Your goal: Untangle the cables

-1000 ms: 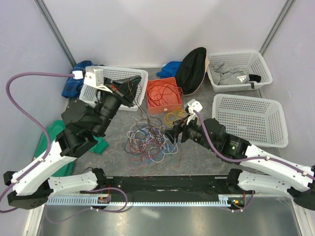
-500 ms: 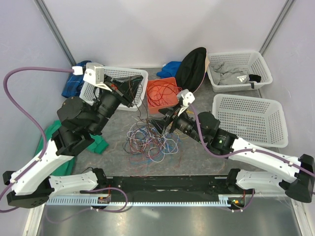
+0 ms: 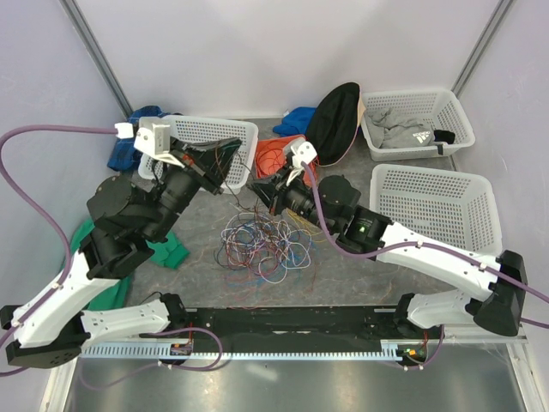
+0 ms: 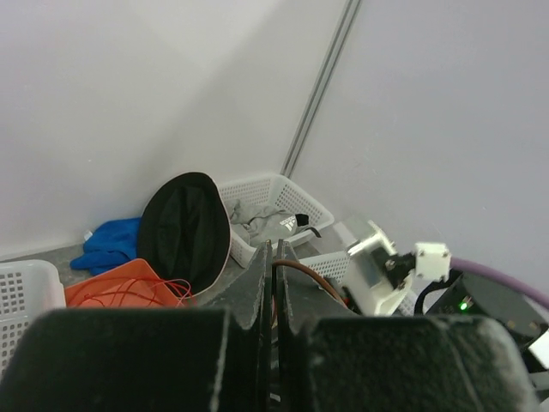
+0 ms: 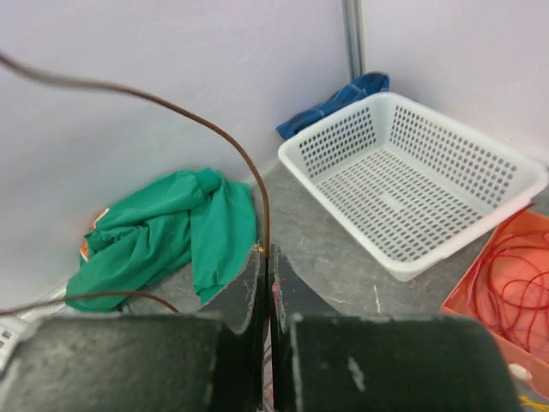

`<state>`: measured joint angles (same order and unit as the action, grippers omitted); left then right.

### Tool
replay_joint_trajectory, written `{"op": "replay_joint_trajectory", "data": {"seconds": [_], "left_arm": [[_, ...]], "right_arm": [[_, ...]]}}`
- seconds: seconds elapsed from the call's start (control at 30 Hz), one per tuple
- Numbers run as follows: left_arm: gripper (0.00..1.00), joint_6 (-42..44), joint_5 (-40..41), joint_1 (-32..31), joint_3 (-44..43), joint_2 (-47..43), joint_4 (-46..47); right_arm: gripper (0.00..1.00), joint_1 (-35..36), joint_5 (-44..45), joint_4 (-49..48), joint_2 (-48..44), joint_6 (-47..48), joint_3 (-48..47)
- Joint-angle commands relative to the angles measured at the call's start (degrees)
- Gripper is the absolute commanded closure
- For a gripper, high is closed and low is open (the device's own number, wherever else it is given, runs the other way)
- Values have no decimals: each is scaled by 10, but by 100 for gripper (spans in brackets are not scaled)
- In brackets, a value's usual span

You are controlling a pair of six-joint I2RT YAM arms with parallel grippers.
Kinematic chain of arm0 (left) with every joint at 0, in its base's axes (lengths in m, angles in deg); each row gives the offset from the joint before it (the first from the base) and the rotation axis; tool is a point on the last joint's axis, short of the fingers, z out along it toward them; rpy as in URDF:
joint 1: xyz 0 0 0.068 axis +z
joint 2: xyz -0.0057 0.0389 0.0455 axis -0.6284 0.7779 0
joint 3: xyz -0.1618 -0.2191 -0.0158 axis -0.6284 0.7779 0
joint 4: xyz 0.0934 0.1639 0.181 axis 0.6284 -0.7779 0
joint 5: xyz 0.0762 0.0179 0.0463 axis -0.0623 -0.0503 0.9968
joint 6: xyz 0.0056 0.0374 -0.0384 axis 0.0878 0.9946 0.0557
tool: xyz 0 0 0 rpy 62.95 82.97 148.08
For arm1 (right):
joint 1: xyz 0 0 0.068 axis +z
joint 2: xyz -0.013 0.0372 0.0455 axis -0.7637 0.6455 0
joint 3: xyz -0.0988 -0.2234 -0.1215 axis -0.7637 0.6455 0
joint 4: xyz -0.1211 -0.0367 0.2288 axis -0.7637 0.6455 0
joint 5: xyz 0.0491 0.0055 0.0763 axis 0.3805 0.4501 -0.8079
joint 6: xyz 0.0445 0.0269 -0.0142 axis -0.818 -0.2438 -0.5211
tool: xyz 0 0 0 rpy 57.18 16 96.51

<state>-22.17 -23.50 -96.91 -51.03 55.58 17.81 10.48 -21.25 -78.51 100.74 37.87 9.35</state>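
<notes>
The cables [image 3: 262, 245] lie in a loose, many-coloured tangle on the tabletop [image 3: 330, 283] between the arms, and more red ones coil in the orange tray [image 4: 90, 293]. The left gripper [image 4: 274, 256] is pressed together on a brown cable [image 4: 302, 269]. The right gripper [image 5: 264, 257] likewise pinches a brown cable, which arcs up from its tips. The grey garment [image 3: 401, 130] in the far basket [image 3: 416, 93] bears white print, too small to read. An orange patch on the green cloth [image 5: 163, 227] is equally illegible.
</notes>
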Motion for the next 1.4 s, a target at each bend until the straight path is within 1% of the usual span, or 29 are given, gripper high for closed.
{"op": "replay_joint_trajectory", "data": {"seconds": [0.0,0.07,0.1,0.13,0.2,0.23,0.27,0.3,0.43,0.57,0.67,0.7,0.8,0.83,0.93,1.03,1.17,1.27,1.37], "left_arm": [[98,7,24,1,45,-48,5],[90,0,42,1,73,-67,15],[83,-2,49,1,104,-78,20],[58,-5,65,1,119,-99,28],[34,-13,80,1,162,-117,31],[10,-19,97,1,175,-135,28],[1,-29,107,1,187,-143,27],[0,-34,116,1,210,-151,25],[0,-58,151,1,255,-178,7],[0,-93,156,1,297,-204,-6],[0,-118,154,1,335,-216,-5],[0,-124,151,1,351,-221,-5],[0,-143,148,1,377,-228,-7],[0,-151,146,1,382,-230,-8],[0,-168,140,1,401,-232,-6],[0,-175,129,1,414,-231,2],[0,-198,116,1,437,-224,22],[0,-225,99,1,454,-215,30],[0,-250,89,1,465,-203,32]], "right_arm": [[100,0,50,28,-36,30,-76],[100,1,79,55,-52,39,-107],[100,0,88,77,-55,47,-119],[100,1,109,88,-59,51,-132],[100,0,123,120,-62,65,-170],[100,0,140,129,-60,68,-181],[100,1,147,133,-60,71,-202],[100,0,154,158,-58,73,-212],[100,1,181,194,-46,91,-256],[100,0,219,215,-41,110,-297],[100,0,276,225,-40,135,-332],[100,0,317,228,-38,139,-342],[100,-1,393,227,-27,194,-382],[100,-2,446,227,-23,206,-404],[100,-20,495,225,-14,229,-448],[100,-28,497,222,-12,232,-478],[100,-29,524,215,-7,244,-522],[100,-28,510,164,-21,250,-540],[100,-28,498,160,-28,242,-544]]}}
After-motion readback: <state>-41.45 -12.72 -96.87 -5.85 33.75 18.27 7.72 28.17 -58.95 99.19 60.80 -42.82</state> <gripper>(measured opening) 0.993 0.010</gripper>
